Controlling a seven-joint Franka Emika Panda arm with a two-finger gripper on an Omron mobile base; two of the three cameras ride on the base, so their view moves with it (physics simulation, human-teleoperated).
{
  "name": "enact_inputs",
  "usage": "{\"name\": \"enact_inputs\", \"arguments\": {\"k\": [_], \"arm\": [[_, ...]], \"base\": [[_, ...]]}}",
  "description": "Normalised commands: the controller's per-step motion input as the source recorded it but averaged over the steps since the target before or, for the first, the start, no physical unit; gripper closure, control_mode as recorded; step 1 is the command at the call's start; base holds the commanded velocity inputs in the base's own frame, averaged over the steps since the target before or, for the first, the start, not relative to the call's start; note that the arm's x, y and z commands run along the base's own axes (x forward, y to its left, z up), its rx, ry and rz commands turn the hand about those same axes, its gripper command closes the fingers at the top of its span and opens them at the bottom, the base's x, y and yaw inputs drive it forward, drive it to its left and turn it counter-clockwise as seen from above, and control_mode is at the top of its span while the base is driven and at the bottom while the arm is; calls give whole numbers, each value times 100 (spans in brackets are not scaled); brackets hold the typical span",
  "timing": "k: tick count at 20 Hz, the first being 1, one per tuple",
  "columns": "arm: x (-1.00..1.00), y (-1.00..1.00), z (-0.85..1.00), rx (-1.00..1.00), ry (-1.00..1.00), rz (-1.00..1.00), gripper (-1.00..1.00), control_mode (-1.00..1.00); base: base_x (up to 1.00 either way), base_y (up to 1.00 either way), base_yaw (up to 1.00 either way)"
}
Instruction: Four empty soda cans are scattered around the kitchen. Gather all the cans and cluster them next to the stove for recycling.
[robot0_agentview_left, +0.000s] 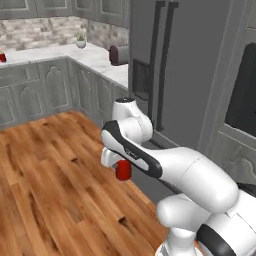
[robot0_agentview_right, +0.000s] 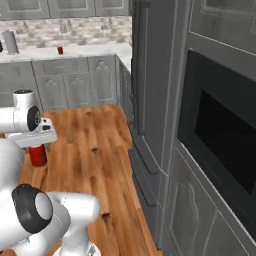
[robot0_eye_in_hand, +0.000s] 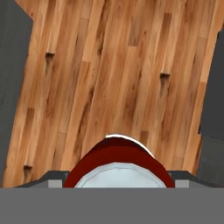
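Note:
My gripper is shut on a red soda can and holds it upright above the wooden floor. In the right base view the same soda can hangs below the gripper at the left. In the hand view its silvery top and red body sit between the two fingertips of the gripper, with floorboards beyond. Another small red soda can stands on the far counter, also seen as a red can in the right base view. The stove is out of view.
A tall grey fridge stands close on the right, beside a dark wall oven. Grey cabinets line the far side under a pale counter with a small plant and a dark cylinder. A grey roll stands at the far left.

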Motion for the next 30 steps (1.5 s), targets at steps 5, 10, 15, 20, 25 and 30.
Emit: {"name": "enact_inputs", "arguments": {"k": [5, 10, 15, 20, 25, 30], "arm": [[0, 0, 0, 0, 0, 0, 100, 100], [0, 0, 0, 0, 0, 0, 100, 100], [0, 0, 0, 0, 0, 0, 100, 100], [0, 0, 0, 0, 0, 0, 100, 100], [0, 0, 0, 0, 0, 0, 100, 100], [0, 0, 0, 0, 0, 0, 100, 100]], "base": [[32, 39, 36], [26, 36, 43], [37, 26, 40], [61, 13, 27], [75, 2, 17], [75, 1, 12]]}}
